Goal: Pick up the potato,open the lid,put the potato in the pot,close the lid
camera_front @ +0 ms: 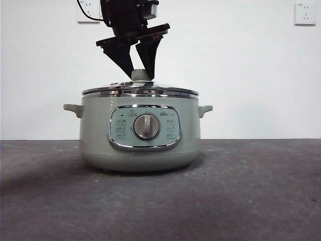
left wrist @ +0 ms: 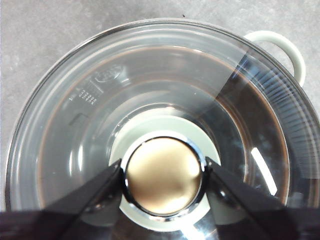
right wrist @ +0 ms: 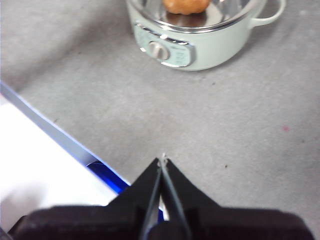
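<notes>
The pale green pot (camera_front: 95,145) stands mid-table with the glass lid (camera_front: 140,91) resting level on its rim. My left gripper (camera_front: 140,74) comes down from above, its jaws open on both sides of the lid's knob (left wrist: 163,182). In the left wrist view the clear lid (left wrist: 90,125) fills the picture. The right wrist view shows the orange-brown potato (right wrist: 185,5) lying inside the pot (right wrist: 200,50). My right gripper (right wrist: 162,162) hangs shut and empty over bare table, well away from the pot.
A white board with a blue edge (right wrist: 50,150) lies beside the right gripper. One pot handle (left wrist: 287,47) sticks out past the lid. Wall sockets (camera_front: 305,13) sit on the white wall behind.
</notes>
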You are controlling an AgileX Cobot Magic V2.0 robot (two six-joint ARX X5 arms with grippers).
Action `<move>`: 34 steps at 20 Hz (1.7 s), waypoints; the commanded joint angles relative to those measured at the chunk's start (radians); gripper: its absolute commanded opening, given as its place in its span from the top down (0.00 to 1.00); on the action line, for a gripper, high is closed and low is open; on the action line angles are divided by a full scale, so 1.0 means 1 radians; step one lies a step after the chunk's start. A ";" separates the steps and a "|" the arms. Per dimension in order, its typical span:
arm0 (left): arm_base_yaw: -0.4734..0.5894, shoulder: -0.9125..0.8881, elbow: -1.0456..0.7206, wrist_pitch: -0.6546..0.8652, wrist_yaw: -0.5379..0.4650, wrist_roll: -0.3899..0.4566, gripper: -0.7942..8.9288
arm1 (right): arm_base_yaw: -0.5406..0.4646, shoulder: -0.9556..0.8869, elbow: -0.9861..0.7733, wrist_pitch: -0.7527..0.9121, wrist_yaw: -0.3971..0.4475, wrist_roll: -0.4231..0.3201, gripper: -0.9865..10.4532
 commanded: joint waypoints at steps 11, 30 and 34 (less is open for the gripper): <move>-0.005 0.029 -0.032 -0.062 0.015 0.042 0.52 | 0.001 -0.001 -0.009 -0.025 0.005 0.010 0.92; -0.005 -0.367 0.010 -0.118 0.069 0.037 0.92 | 0.001 0.002 -0.009 -0.025 0.076 0.010 0.91; -0.005 -0.438 0.010 -0.118 0.068 0.038 0.92 | 0.001 0.002 -0.009 -0.025 0.076 0.010 0.91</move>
